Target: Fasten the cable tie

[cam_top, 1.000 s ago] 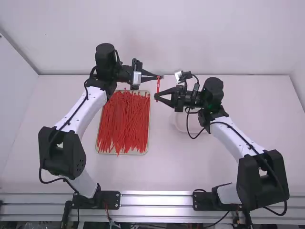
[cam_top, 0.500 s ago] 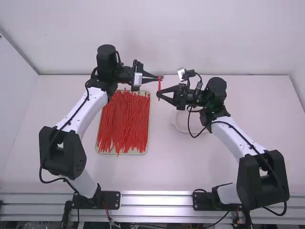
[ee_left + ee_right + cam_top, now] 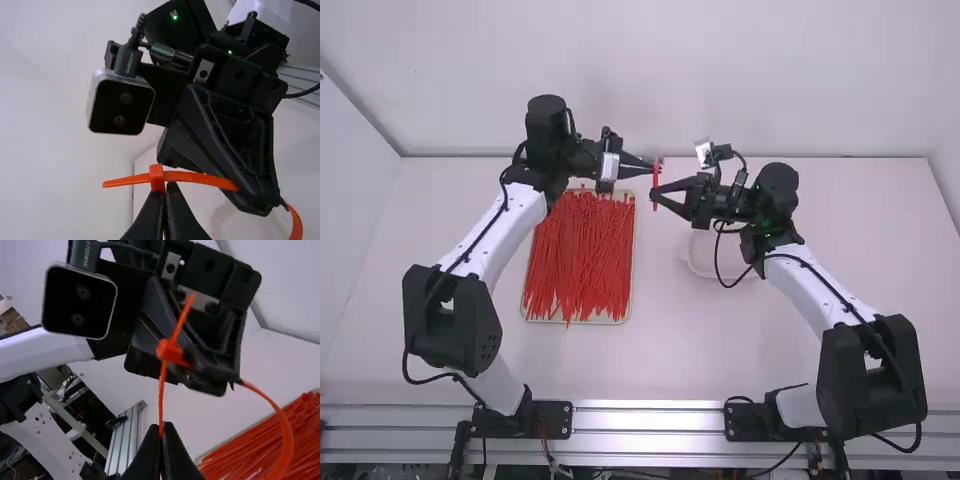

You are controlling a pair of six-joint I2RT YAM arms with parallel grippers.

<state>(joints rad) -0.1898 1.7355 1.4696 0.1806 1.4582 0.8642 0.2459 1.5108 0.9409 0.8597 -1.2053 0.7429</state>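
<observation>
The cable tie (image 3: 656, 182) is held in the air between the two arms, above the far right corner of the tray (image 3: 632, 262) and towards the far edge of the table (image 3: 880, 220). The left gripper (image 3: 162, 210) has its fingers pressed together on the tie just at its head (image 3: 156, 176), and the right gripper (image 3: 161, 440) has its fingers pinched together on the strap a little way from that head. In the right wrist view the strap runs straight through the head and sticks out a short way on the other side. A wide loop (image 3: 282, 425) curves away from behind the left gripper. Judging by this, the threading is done: the tail is already through the head and the tie is closed into a ring. That ring is large and slack, so the tie does not look cinched. What appears to be left is to draw the strap further through while the head is held firm, until the loop shrinks, and then to let go. The spare ties (image 3: 580, 250) lie in a thick red heap on the tray, and a pale round container (image 3: 700, 262) stands on the table just beside the tray's right edge, under the right arm.
</observation>
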